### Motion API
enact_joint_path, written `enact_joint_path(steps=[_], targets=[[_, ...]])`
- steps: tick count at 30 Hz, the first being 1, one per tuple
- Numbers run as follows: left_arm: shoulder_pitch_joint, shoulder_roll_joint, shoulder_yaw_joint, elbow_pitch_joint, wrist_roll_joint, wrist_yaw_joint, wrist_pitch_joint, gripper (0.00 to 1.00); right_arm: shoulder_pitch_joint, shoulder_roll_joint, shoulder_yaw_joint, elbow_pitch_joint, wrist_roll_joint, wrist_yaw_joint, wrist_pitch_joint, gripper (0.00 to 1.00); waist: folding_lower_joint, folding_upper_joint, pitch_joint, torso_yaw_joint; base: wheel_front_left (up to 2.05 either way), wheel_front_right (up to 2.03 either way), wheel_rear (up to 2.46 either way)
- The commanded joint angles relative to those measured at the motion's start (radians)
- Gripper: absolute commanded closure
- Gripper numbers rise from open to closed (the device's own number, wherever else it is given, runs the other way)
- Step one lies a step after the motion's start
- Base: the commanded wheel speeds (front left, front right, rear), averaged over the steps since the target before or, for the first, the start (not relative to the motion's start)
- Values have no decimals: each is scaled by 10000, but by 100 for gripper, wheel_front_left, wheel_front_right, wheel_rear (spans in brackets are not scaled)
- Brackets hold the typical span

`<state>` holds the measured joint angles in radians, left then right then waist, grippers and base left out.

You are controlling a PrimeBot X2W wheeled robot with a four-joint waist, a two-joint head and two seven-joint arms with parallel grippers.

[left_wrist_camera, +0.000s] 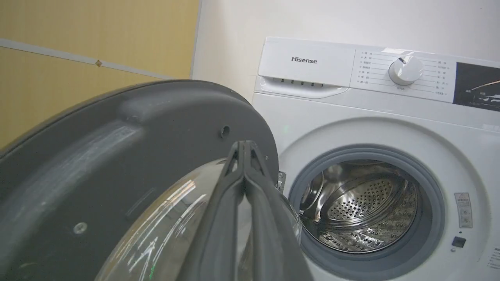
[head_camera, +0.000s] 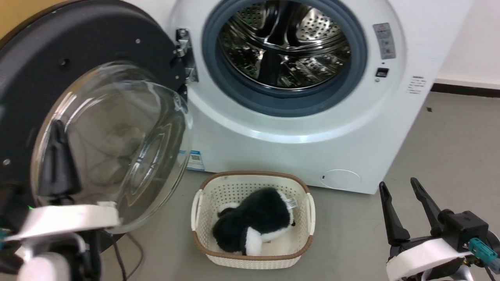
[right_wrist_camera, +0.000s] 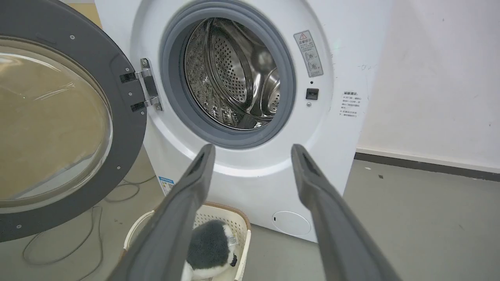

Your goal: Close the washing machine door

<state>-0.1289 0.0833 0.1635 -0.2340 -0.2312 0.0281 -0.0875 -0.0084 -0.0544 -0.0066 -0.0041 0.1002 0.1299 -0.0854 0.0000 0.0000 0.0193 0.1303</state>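
Observation:
The white washing machine (head_camera: pixel 351 128) stands with its steel drum exposed. Its round black door (head_camera: pixel 78 47) hangs wide open on the metal hinge (head_camera: pixel 183 54) at the left, and the clear glass bowl bulges toward me. My left gripper (head_camera: pixel 56 128) is shut and empty at the bowl's lower left. In the left wrist view its joined fingers (left_wrist_camera: pixel 244 146) rise over the glass to the door (left_wrist_camera: pixel 117 156) ring; contact cannot be told. My right gripper (head_camera: pixel 398 183) is open and empty at the lower right, well clear of the washer (right_wrist_camera: pixel 351 58) and door (right_wrist_camera: pixel 125 105).
A cream perforated basket (head_camera: pixel 203 234) holding a black-and-white plush toy (head_camera: pixel 254 222) sits on the grey floor right below the drum opening. A thin cable (right_wrist_camera: pixel 78 242) loops on the floor under the door. A white wall rises to the right of the machine.

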Motion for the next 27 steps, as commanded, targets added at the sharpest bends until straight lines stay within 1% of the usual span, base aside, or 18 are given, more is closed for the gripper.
enact_joint_path(steps=[1, 9, 15, 19, 22, 27], targets=[[-263, 115, 244, -130, -309, -96, -89, 100, 167, 15, -28, 26, 164, 3, -111, 0, 0, 0, 20, 153, 0, 0, 0], [-1088, 834, 1481, 198, -1886, -169, -28, 100, 205, 18, -25, 125, 330, 3, -278, 0, 0, 0, 144, 672, 0, 0, 0], [-1634, 1561, 2196, 886, -2852, -162, 233, 100, 204, 20, -91, 160, 410, 4, -403, 0, 0, 0, 311, 1083, 0, 0, 0], [-1926, 1909, 2529, 1497, -3446, -128, 435, 100, 167, 21, -115, 198, 455, 4, -487, 0, 0, 0, 442, 1327, 0, 0, 0], [-2062, 2130, 2738, 2051, -3987, 13, 803, 100, 140, 22, -141, 206, 496, 4, -550, 0, 0, 0, 528, 1488, 0, 0, 0], [-2158, 2349, 3022, 3062, -5293, 327, 2004, 100, 70, 24, -137, 193, 567, 5, -654, 0, 0, 0, 663, 1682, 0, 0, 0]])
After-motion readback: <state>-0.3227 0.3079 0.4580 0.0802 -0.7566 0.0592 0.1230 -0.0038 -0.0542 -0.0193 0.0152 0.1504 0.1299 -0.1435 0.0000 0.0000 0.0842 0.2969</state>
